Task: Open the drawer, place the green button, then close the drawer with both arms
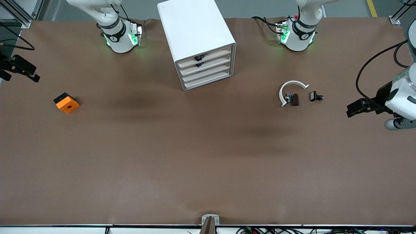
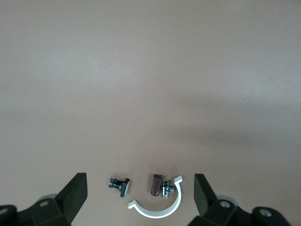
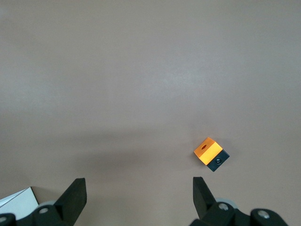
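Orange-and-black block (image 1: 66, 102) lay nearest on the worktop (image 1: 195, 162); left tool (image 1: 357, 109) and right tool (image 1: 22, 70) both hung spread wide, empty; cabinet (image 1: 195, 32) drawers shut.

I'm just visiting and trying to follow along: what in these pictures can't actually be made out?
- Cabinet, front view: all four drawers are shut, so their contents are hidden.
- Small dark parts by the white ring: too tiny to identify; no green cap shows.
- Left gripper: arm cut off by the front view's edge.
- Right gripper: arm likewise cut off.
- Orange-and-black block: underside unseen.
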Controlling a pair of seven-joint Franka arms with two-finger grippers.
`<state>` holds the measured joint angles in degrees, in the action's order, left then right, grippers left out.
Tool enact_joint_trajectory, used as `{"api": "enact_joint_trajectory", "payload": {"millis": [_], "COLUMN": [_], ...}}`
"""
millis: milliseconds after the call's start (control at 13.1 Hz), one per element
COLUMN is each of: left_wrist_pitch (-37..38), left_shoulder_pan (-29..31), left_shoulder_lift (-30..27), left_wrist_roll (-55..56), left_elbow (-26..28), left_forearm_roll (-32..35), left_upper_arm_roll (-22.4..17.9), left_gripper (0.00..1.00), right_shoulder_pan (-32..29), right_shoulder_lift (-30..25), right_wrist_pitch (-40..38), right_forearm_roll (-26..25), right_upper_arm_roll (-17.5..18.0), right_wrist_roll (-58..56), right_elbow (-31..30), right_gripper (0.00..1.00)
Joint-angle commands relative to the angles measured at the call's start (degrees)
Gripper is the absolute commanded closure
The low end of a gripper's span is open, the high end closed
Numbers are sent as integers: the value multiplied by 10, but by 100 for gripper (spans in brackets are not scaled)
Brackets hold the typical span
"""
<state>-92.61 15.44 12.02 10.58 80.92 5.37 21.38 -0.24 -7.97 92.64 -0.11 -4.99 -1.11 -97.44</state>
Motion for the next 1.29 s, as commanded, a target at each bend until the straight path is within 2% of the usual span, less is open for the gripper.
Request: {"api": "enact_joint_trajectory", "payload": {"millis": [0, 228, 609, 1217], "left_wrist_pitch": [15, 17, 42, 74], "left_shoulder_pan": [29, 48, 49, 48], "left_shoulder_lift": [-20, -31, -45, -66], "left_wrist_roll": [-62, -100, -103, -108], "left_elbow": [2, 3, 3, 3], "left_forearm_roll": [9, 9, 8, 8], "left_upper_arm_roll": [0, 0, -2, -13], "left_gripper": [0, 0, 0, 0], "right_shoulder_pan": [-2, 0, 1, 2], "right_shoulder_lift": [6, 5, 5, 5], "right_wrist_pitch": [-23, -28, -28, -21], "right_forearm_roll": [9, 17, 16, -9], "right_upper_arm_roll": [2, 2, 3, 2], "right_wrist_roll": [4, 7, -1, -2], "right_elbow": [14, 15, 16, 17], "right_gripper": [0, 0, 0, 0]}}
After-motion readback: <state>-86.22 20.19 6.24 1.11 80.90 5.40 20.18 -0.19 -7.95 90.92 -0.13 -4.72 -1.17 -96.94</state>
